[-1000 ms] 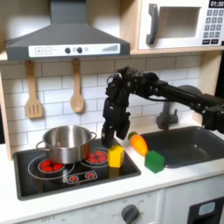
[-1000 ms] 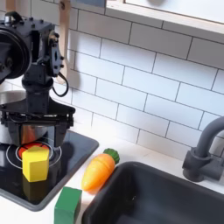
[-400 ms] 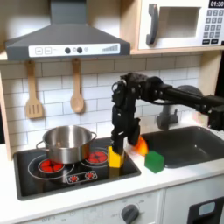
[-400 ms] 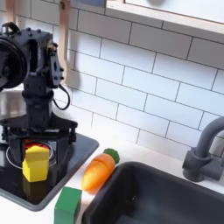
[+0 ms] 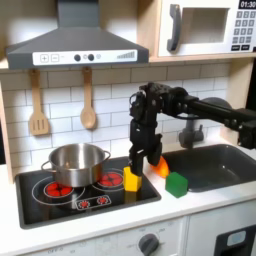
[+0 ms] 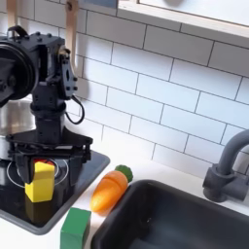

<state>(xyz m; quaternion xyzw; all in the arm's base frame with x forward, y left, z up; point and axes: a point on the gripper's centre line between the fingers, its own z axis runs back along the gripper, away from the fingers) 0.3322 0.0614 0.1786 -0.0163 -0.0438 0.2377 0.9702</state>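
Observation:
My gripper (image 5: 137,166) hangs fingers-down at the stove's right edge, just over a yellow block (image 5: 131,180) that stands on the black cooktop (image 5: 70,196). In the second exterior view the gripper (image 6: 49,160) is open, its fingers (image 6: 84,153) spread wide to either side of the yellow block (image 6: 41,182), whose top sits between them. I cannot tell whether they touch it. An orange carrot with a green tip (image 6: 110,190) lies on the counter just to the block's right in both exterior views. A green block (image 6: 75,229) sits nearer the counter's front.
A steel pot (image 5: 76,162) stands at the cooktop's back. The carrot (image 5: 158,166) and green block (image 5: 176,184) lie between the stove and the dark sink (image 5: 222,172) with its faucet (image 5: 190,130). Wooden utensils (image 5: 88,110) hang on the tiled wall.
My gripper has moved toward the first exterior view's right, from beside the pot to over the yellow block, and has come lower around it. The block, carrot and green block stay put.

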